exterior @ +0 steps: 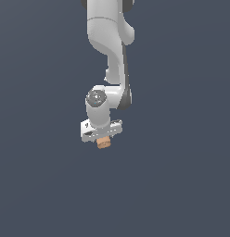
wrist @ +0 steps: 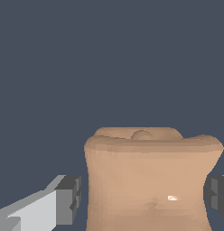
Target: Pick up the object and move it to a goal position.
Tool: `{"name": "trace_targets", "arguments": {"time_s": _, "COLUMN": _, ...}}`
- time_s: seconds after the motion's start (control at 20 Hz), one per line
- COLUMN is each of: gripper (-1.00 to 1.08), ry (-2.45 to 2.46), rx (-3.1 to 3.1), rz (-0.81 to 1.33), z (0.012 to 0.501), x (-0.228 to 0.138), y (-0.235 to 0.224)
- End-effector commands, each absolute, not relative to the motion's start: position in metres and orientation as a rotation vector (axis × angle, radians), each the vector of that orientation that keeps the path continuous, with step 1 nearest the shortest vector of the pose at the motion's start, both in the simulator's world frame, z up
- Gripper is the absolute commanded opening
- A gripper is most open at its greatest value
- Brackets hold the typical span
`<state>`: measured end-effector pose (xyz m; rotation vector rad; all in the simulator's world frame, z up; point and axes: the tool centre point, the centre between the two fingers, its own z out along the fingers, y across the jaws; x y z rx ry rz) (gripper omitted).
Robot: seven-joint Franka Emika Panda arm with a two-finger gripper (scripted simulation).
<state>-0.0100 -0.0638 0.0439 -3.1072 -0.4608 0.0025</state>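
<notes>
The object [exterior: 104, 143] is a small tan-orange rounded lump sitting directly under the white gripper [exterior: 102, 137] in the exterior view. Up close in the wrist view, the object [wrist: 150, 180] fills the space between the two dark finger pads. One pad [wrist: 69, 200] stands a thin sliver off its pinched-in side. The other pad [wrist: 217, 196] meets the opposite side. A small round bump shows on the object's far face. The gripper [wrist: 143, 200] is open around the object. No goal marker is visible.
The white arm [exterior: 110, 51] comes down from the top of the exterior view. Around it lies only a flat, uniform dark blue-grey ground [exterior: 182, 185], with no other objects, edges or containers in sight.
</notes>
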Motion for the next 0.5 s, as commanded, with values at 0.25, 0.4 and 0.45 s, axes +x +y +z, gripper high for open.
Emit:
{"name": "trace_targets", "arguments": {"time_s": 0.25, "gripper": -1.00, "ry": -0.462, "rx": -3.107, "rz": 0.000, "z": 0.0400, "x": -0.0088, "y": -0.0638}}
{"name": "trace_targets", "arguments": {"time_s": 0.4, "gripper": -1.00, "ry": -0.462, "rx": -3.107, "rz": 0.000, "z": 0.0400, "x": -0.0088, "y": -0.0638}}
{"name": "trace_targets", "arguments": {"time_s": 0.45, "gripper": -1.00, "ry": -0.462, "rx": -3.107, "rz": 0.000, "z": 0.0400, "x": -0.0088, "y": -0.0638}}
